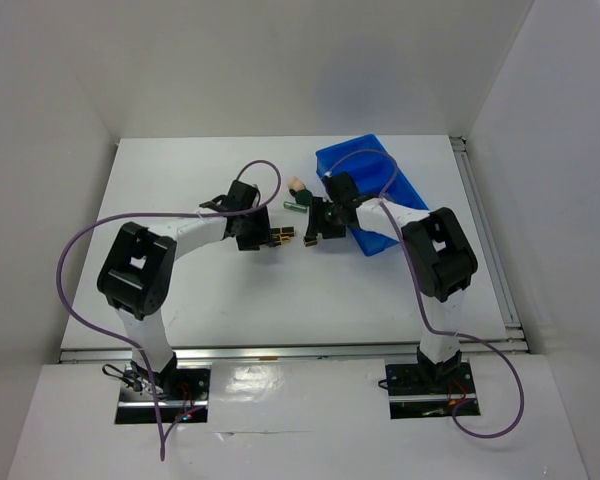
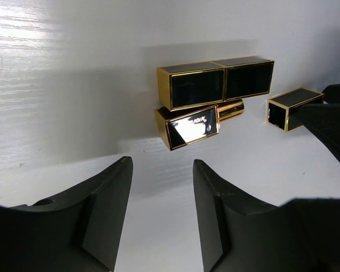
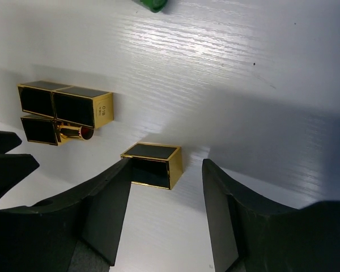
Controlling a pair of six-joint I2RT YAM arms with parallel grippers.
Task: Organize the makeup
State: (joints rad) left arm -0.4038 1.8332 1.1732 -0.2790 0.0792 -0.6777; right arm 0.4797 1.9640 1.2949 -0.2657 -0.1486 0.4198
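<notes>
**A:** Start with the left claw point(image 2: 161, 164). How does it stand?

**B:** It is spread wide, with nothing between its fingers point(image 2: 105, 212). Both tips sit low over the white desk point(image 2: 56, 85), and only bare surface shows in the gap.

**A:** And just ahead of it?

**B:** An open lipstick point(image 2: 187, 126) lies right in front of the tips. It is black with gold edges, and its gold inner barrel pokes out at one end. A closed lipstick point(image 2: 215, 84) lies along its far side, and the two touch.

**A:** Anything off to the side?

**B:** A loose cap point(image 2: 292, 107) lies a little apart from that pair.

**A:** And the right claw point(image 3: 167, 164)?

**B:** It is also spread and pinches nothing. The cap lies on the desk between its fingertips, close to one and clear of the other. I cannot tell whether it touches the near one.

**A:** Farther out from that claw?

**B:** Beyond the cap lie the two lipsticks, side by side, and the red tip of the open one shows. Past them the dark tips of the left claw point back.

**A:** What about the view from above?

**B:** The claws face each other mid-desk with the lipsticks between them. Just behind the right claw, on the side away from the arm bases, lie a green tube point(image 1: 294, 207), a dark round piece point(image 1: 307, 197) and a beige sponge point(image 1: 298, 186), close together. A blue bin point(image 1: 400, 180) sits beside them, and the right arm reaches across its near edge.
</notes>
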